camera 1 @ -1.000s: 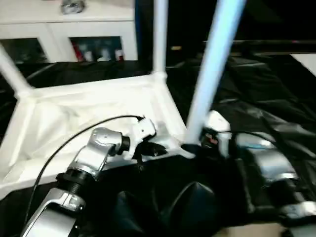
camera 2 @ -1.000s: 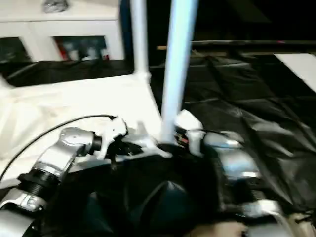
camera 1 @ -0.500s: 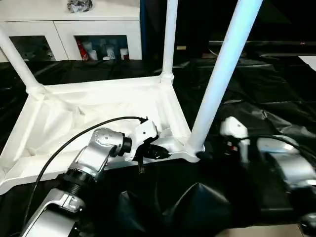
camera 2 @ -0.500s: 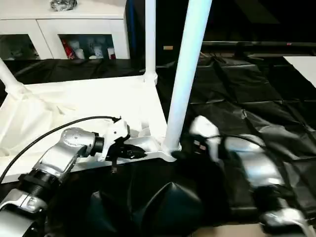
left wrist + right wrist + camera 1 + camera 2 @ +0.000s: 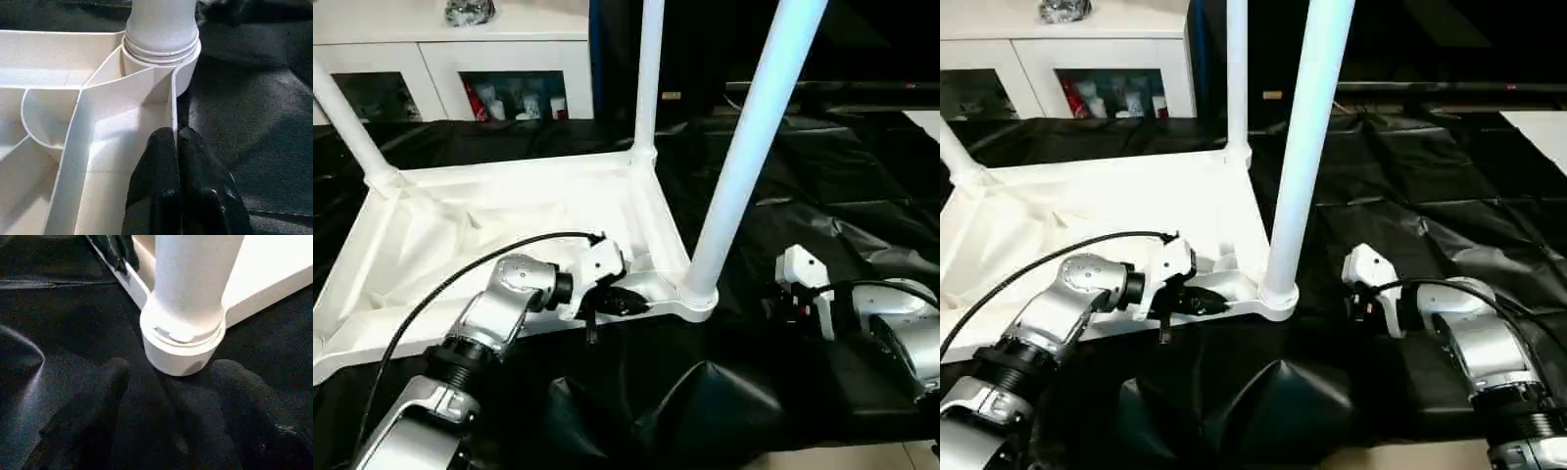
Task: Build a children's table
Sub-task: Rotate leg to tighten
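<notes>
The white plastic tabletop (image 5: pixel 499 235) lies upside down on a black crinkled sheet (image 5: pixel 822 196), its ribbed underside facing up; its near-left part runs out past the picture's edge in the head views, so that corner cannot be made out. Three white tapered legs stand up from corner sockets: the near right leg (image 5: pixel 744 157), the far right leg (image 5: pixel 648 78) and the far left leg (image 5: pixel 347 122), all cut off at the top so their upper ends are unseen. The left gripper (image 5: pixel 177 142) has its two black fingers (image 5: pixel 156 166) pressed together, pinching the thin near rim wall of the tabletop just beside the socket (image 5: pixel 161 58) of the near right leg; the contact itself is partly hidden by the fingers. The right gripper (image 5: pixel 168 367) stands apart from the table on the black sheet, its fingers (image 5: pixel 98 401) spread wide and holding nothing, with the socket base of the near right leg just ahead of the gap and not touching either finger. In the head views the right gripper's fingers are hard to make out against the black sheet. Open black sheet lies to the right of the table and between the near rim and the robot. Behind the table stands a white glass-door cabinet (image 5: pixel 460 59), with a small silvery object (image 5: pixel 470 12) on top that is too small to make out.
</notes>
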Available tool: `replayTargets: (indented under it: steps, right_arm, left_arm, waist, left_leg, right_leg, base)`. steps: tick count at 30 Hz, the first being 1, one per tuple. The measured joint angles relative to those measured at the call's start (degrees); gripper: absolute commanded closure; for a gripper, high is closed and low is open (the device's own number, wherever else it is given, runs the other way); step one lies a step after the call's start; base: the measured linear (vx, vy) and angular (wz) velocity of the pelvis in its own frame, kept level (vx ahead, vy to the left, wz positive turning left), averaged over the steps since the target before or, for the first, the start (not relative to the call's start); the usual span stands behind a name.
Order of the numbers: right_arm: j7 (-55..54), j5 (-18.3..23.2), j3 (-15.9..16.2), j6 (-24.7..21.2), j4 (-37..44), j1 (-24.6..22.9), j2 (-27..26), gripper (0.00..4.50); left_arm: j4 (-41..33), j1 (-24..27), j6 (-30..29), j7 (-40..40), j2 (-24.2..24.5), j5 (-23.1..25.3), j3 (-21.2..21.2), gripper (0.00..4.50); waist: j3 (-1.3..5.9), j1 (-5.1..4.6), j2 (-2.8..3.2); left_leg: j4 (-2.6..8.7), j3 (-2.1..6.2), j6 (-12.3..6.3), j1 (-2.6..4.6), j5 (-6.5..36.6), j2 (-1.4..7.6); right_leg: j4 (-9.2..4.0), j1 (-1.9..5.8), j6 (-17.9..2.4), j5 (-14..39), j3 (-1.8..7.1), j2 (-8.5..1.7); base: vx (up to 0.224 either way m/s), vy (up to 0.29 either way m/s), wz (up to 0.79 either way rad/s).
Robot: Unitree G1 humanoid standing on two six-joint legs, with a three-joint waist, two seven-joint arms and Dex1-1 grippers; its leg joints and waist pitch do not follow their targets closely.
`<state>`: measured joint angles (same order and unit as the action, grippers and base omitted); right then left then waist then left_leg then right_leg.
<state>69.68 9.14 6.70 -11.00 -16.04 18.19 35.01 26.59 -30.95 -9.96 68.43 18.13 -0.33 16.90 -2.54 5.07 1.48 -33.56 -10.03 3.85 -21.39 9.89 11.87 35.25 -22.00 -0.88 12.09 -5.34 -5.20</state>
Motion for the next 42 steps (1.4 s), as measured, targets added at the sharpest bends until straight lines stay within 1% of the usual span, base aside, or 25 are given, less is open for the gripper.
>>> replayTargets:
  steps: [2,4,6,12,19,21,23,25,26,30,34,42]
  right_arm:
    - [-1.5,-0.1,0.0,0.6,-0.1,0.4,-1.4,1.45]
    - [-4.6,-0.6,0.0,1.3,-0.8,2.0,-3.4,1.45]
    - [-5.8,-0.8,0.1,1.4,-1.0,3.1,-4.4,1.45]
    - [-5.7,-0.2,0.5,0.1,-1.0,3.5,-5.6,1.45]
    - [-5.1,0.0,1.6,0.0,-1.0,3.6,-6.2,1.45]
    - [-5.2,0.0,1.7,0.0,-1.2,3.9,-6.6,1.77]
    - [-5.3,0.0,1.7,0.0,-1.7,4.4,-6.9,1.79]
    - [-5.3,-0.1,1.7,0.0,-2.3,4.8,-7.0,2.05]
    - [-5.4,-0.1,1.7,0.0,-2.3,4.8,-7.1,2.05]
    - [-5.4,-0.1,1.7,0.0,-2.7,5.0,-7.3,2.37]
    - [-5.4,0.0,1.7,0.2,-3.4,5.2,-7.8,2.48]
    - [-5.3,0.1,1.7,0.4,-4.1,5.4,-8.3,2.51]
  left_arm:
    - [0.0,0.0,0.1,0.0,0.1,0.0,0.0,4.50]
    - [0.0,0.0,0.1,0.0,0.1,0.0,0.0,4.50]
    - [0.0,0.0,0.2,-0.5,0.1,0.0,-0.1,4.50]
    - [0.0,0.0,0.2,-0.6,0.1,0.0,-0.1,4.50]
    - [0.0,0.0,0.2,-0.6,0.2,0.0,-0.1,4.50]
    - [0.0,0.0,0.2,-0.6,0.2,0.0,-0.1,4.50]
    - [0.0,0.0,0.2,-0.6,0.2,0.0,-0.1,4.50]
    - [0.0,0.0,0.2,-0.6,0.2,0.0,-0.1,4.50]
    - [0.0,0.0,0.2,-0.6,0.2,0.0,-0.1,4.50]
    - [0.0,0.1,0.2,-0.6,0.3,0.0,-0.1,4.50]
    - [0.0,0.1,0.1,-0.6,0.5,0.0,-0.1,4.50]
    - [0.0,0.3,0.1,-0.6,0.7,0.0,-0.1,4.50]
  waist:
    - [0.00,-0.06,0.03]
    - [-0.02,-0.11,0.08]
    - [-0.02,-0.04,0.09]
    - [-0.02,-0.04,0.09]
    - [-0.02,0.01,0.08]
    - [-0.02,0.01,0.09]
    - [-0.02,0.01,0.08]
    - [-0.02,0.04,0.08]
    - [-0.02,0.03,0.08]
    - [-0.02,-0.04,0.08]
    - [-0.02,-0.05,0.08]
    - [-0.02,-0.12,0.08]
  left_leg:
    - [-0.01,0.00,0.02,0.01,0.0,0.00]
    - [-0.03,0.01,0.05,0.01,0.0,0.00]
    - [-0.03,0.02,0.07,0.01,0.0,0.00]
    - [-0.02,0.01,0.01,0.00,0.0,0.00]
    - [-0.06,0.01,0.01,-0.01,0.0,-0.01]
    - [-0.06,0.01,0.01,-0.01,0.0,0.00]
    - [-0.07,0.01,0.01,-0.01,0.0,0.00]
    - [-0.08,0.01,0.01,-0.01,0.0,0.00]
    - [-0.08,0.01,0.01,-0.01,0.0,-0.01]
    - [-0.08,0.01,0.01,-0.01,0.0,0.00]
    - [-0.09,0.01,0.01,0.00,0.0,0.00]
    - [-0.10,0.01,0.02,0.02,0.0,0.00]
  right_leg:
    - [0.02,0.00,0.0,0.0,0.00,0.00]
    - [0.05,0.00,0.0,0.0,0.01,0.00]
    - [0.04,0.00,0.0,0.0,0.00,0.00]
    - [0.02,-0.01,0.0,0.0,0.00,0.00]
    - [0.04,0.00,0.0,0.0,0.01,-0.01]
    - [0.06,-0.01,0.0,0.0,0.01,-0.01]
    - [0.06,0.00,0.0,0.0,0.01,-0.01]
    - [0.06,0.00,0.0,0.0,0.01,-0.01]
    - [0.06,0.00,0.0,0.0,0.01,-0.01]
    - [0.08,-0.01,0.0,0.0,0.01,-0.01]
    - [0.10,-0.01,0.0,0.0,0.01,-0.01]
    - [0.13,-0.01,0.0,0.0,0.01,-0.01]
  base:
    - [0.000,0.000,0.00]
    - [0.000,0.000,0.00]
    - [0.000,0.000,0.00]
    - [0.000,0.000,0.00]
    - [0.000,0.000,0.00]
    - [0.000,0.000,0.00]
    - [0.000,0.000,0.00]
    - [0.000,0.000,0.00]
    - [0.000,0.000,0.00]
    - [0.000,0.000,0.00]
    - [0.000,0.000,0.00]
    - [0.000,0.000,0.00]
